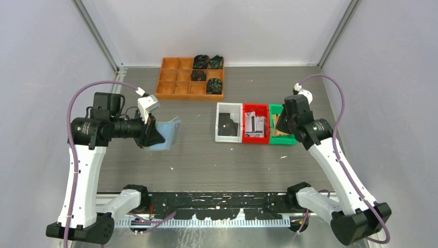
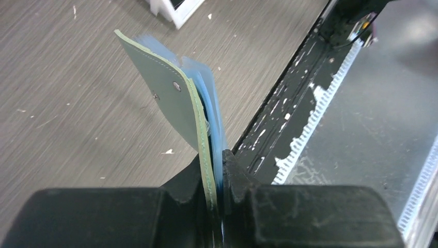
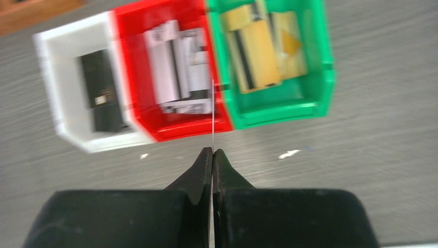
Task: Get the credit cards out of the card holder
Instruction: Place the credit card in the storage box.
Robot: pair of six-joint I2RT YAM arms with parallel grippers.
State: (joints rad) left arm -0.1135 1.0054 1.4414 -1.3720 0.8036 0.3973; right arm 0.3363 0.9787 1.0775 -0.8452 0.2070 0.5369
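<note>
**Right gripper** (image 3: 212,155): was found shut on one thin credit card (image 3: 213,113), seen edge-on and projecting toward twelve o'clock. The card was poised over the wall shared by the red bin (image 3: 191,129) and the green bin (image 3: 279,111).

**Left gripper** (image 2: 214,173): was clamped narrowly on the card holder (image 2: 160,88), which was raised off the table and fanned toward eleven o'clock.

**Risk judged:** the card could be dropped astride that wall or into the wrong bin, given the slim edge grip.
</note>
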